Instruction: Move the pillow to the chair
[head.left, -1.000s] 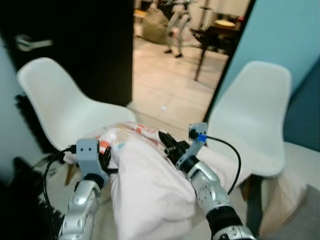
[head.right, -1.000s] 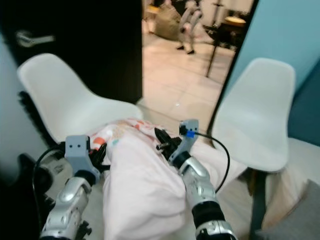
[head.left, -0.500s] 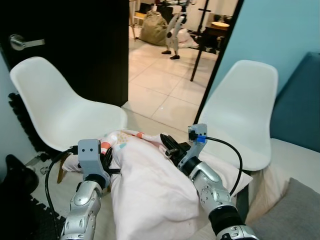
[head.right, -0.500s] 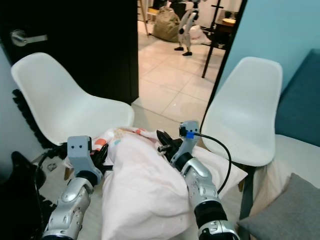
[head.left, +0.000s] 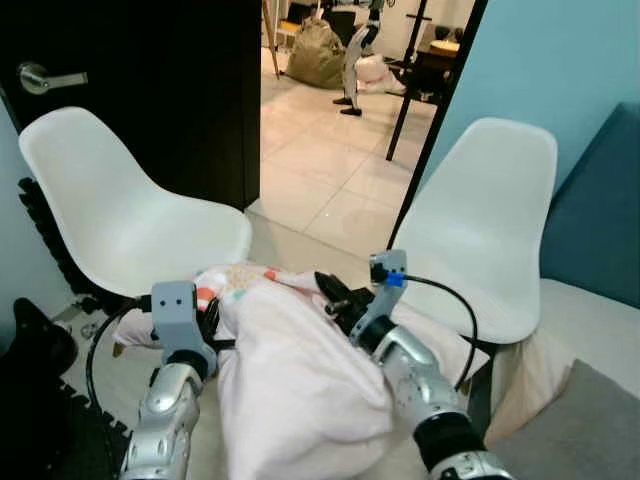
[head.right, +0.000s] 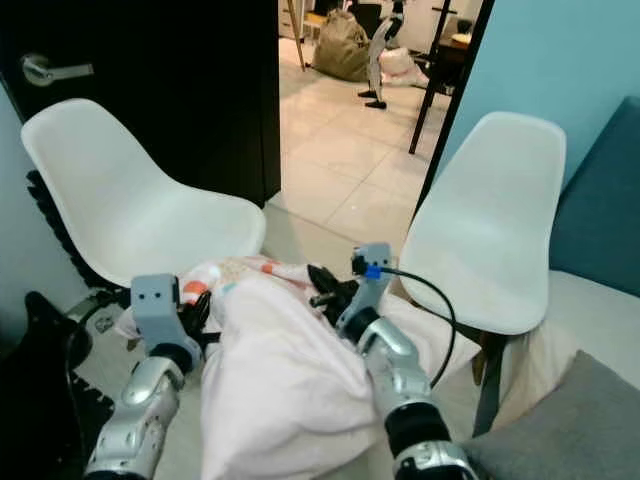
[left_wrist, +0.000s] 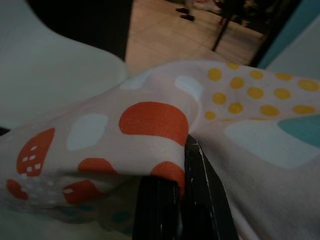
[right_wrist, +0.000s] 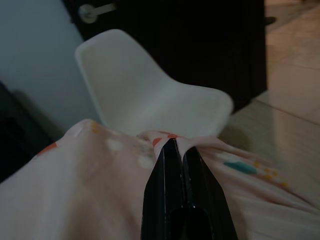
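The pillow (head.left: 290, 385), pale pink with orange and yellow spots at its far end, hangs in the lower middle of the head views, held up between both arms and not yet on either seat. The left gripper (head.left: 212, 322) pinches the spotted corner; in the left wrist view its jaws are closed with cloth folded over the black fingers (left_wrist: 200, 190). The right gripper (head.left: 335, 295) bites a fold near the top edge, its jaws pressed together on the fabric in the right wrist view. The left chair (head.left: 130, 215) sits in the upper left of the frame, just beyond the pillow's far end, and looks the likelier target; the right chair (head.left: 480, 250) stands at right, beside a doorway (head.left: 340, 120). To do this well, I judge both grips should hold firm while the pillow is lifted clear of the seat's front lip, carried forward over the shell, and lowered so its bulk rests centred before either jaw lets go, lest the soft mass slide off the curved edge.
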